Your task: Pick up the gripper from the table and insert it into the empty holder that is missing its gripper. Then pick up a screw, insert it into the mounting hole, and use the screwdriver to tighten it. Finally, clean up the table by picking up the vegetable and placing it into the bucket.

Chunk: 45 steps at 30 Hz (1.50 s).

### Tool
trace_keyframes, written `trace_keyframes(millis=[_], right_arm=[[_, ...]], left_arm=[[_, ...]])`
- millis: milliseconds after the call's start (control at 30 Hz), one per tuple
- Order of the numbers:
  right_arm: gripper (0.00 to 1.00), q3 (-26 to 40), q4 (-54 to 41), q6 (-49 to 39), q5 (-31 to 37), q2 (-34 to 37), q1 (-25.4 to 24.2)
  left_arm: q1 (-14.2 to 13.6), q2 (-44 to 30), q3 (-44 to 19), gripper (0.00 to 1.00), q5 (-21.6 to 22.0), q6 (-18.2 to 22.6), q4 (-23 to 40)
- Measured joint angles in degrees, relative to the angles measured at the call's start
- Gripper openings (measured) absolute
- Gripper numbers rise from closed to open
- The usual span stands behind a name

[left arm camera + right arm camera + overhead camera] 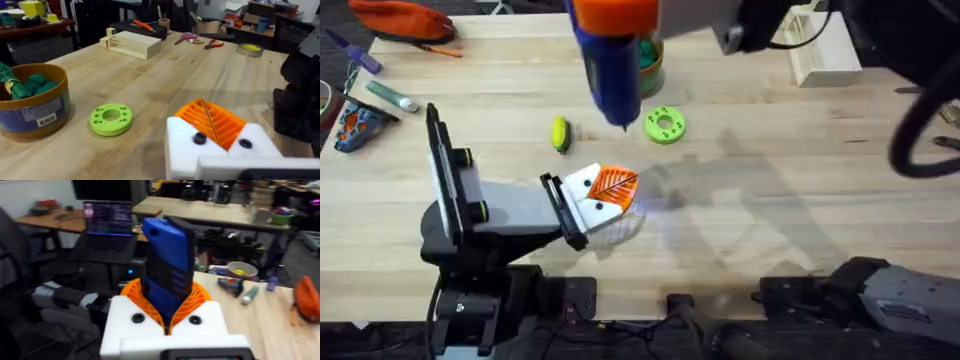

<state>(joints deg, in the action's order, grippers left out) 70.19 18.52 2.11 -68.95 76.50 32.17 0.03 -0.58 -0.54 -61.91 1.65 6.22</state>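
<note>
My left gripper (623,186) rests low over the table's middle, shut, its two orange ribbed pads (227,125) pressed together. Both white holders (186,145) carry a pad, and each has a small dark mounting hole (200,138). My right gripper (167,300) is shut on the blue screwdriver (167,265). In the overhead view the screwdriver (613,75) hangs high with its bit pointing down, above and behind the left gripper. The yellow-green vegetable (560,133) lies on the table behind the left gripper. The bucket (32,105) holds green leafy toys, and the screwdriver partly hides the bucket (652,62).
A flat green disc (665,125) with holes lies right of the vegetable, near the bucket. A pale wooden box (820,50) stands at the back right. An orange pouch (402,20), pens and small tools lie at the back left corner.
</note>
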Motion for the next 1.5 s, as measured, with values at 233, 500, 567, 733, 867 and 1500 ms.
trace_keyframes(millis=[233, 500, 567, 733, 867, 1500], right_arm=[[0.023, -0.1, 0.2, -0.2, -2.7, 1.1, 0.6], [0.023, -6.0, 7.5, 1.2, -2.2, 1.1, 0.7], [0.023, -8.3, 12.9, 3.5, -1.5, 1.1, 0.7], [0.023, -15.3, 33.4, 11.8, 0.4, 1.1, 0.7], [0.023, -17.5, 40.3, 17.2, 0.8, 1.1, 0.7], [0.023, -17.9, 40.6, 19.3, 1.8, 1.1, 4.7]], left_arm=[[0.0, 0.0, 0.0, 0.013, 0.0, 0.0, 0.0], [0.0, 0.0, 0.0, 0.013, 0.0, 0.0, 0.0], [0.0, 0.0, 0.0, 0.013, 0.0, 0.0, 0.0], [0.0, 0.0, 0.0, 0.013, 0.0, 0.0, 0.0], [0.0, 0.0, 0.0, 0.013, 0.0, 0.0, 0.0], [0.0, 0.0, 0.0, 0.013, 0.0, 0.0, 0.0]])
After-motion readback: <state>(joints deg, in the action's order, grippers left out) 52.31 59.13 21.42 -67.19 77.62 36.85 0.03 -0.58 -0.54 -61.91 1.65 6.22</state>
